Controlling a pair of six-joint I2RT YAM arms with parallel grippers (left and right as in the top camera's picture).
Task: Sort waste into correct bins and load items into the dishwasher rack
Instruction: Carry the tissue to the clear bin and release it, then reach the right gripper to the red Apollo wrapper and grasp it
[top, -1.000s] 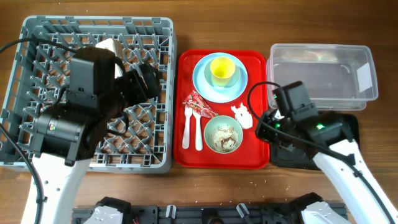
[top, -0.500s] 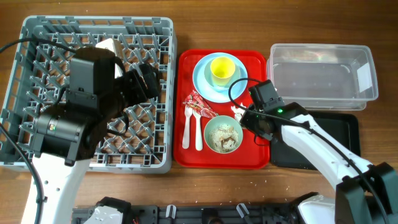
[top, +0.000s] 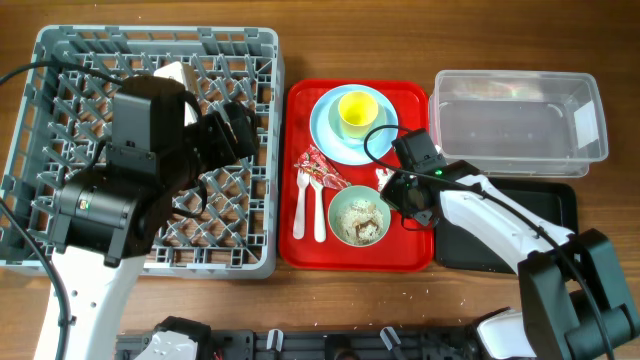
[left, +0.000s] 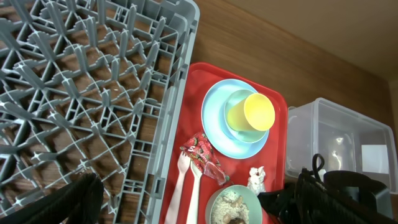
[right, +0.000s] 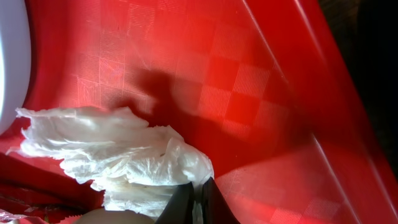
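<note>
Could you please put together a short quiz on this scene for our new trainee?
1. True or false: the tissue lies on the red tray.
2. What is in the bowl? A food scraps; B a fork; C nothing.
3. Name the gripper that is over the rack.
Key: 1 true; 2 A; 3 the left gripper.
</note>
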